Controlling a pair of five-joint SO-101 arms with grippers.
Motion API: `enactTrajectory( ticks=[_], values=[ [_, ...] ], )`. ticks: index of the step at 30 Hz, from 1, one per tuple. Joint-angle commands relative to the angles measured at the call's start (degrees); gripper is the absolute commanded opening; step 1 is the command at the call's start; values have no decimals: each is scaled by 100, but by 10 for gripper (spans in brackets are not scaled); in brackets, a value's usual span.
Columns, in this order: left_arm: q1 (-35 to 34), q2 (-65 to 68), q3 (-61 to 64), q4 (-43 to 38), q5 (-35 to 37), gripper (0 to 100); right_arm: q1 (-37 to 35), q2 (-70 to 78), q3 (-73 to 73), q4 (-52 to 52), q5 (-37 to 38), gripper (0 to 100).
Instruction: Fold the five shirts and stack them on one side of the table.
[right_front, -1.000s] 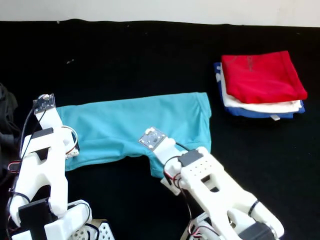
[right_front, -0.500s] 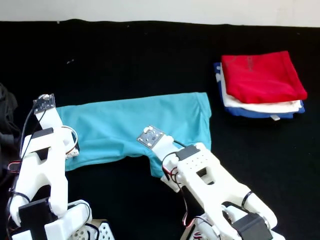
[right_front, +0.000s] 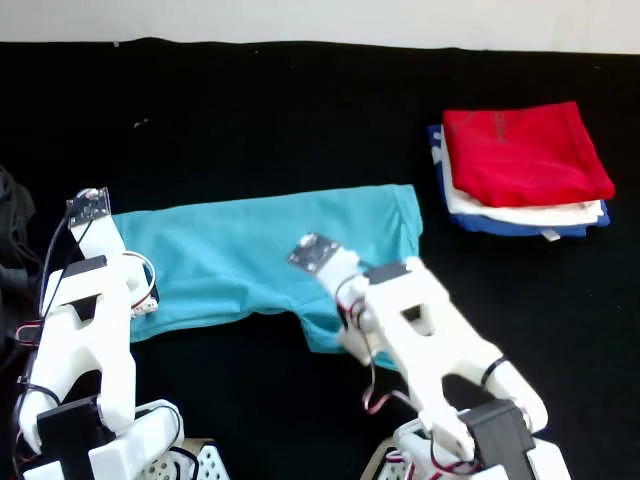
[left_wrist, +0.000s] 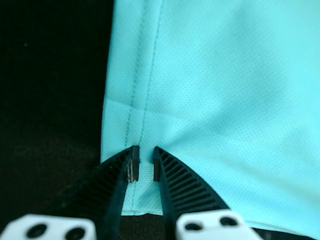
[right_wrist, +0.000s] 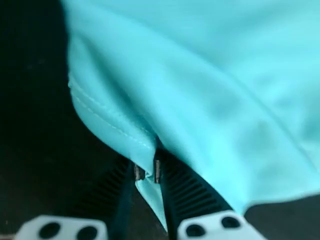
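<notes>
a teal shirt is spread across the middle of the black surface. its left end lies flat at the hem under the left claw, which is almost closed. its near edge is gripped tight and held up a little by the right claw. a stack of three folded shirts is seen at the far right, well apart.

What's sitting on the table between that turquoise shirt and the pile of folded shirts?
Nothing: in the high view, just a bare strip of black table separates the turquoise shirt from the pile of folded shirts.
</notes>
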Motion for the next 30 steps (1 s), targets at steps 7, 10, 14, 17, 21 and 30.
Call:
enactTrajectory(
  ticks=[7,10,14,17,21,30],
  values=[
    [-145,31,110,-53,62,77,532,2009,-4207,1499,343,5],
    [-145,31,110,-53,62,77,532,3020,-5393,1640,334,5],
    [-145,31,110,-53,62,77,514,4136,-6712,1824,325,6],
    [-145,31,110,-53,62,77,549,4866,-7547,2053,299,63],
    [-145,31,110,-53,62,77,734,5499,-8558,2185,-431,205],
    [-145,31,110,-53,62,77,1138,5692,-10334,3204,-1266,137]
  ],
)
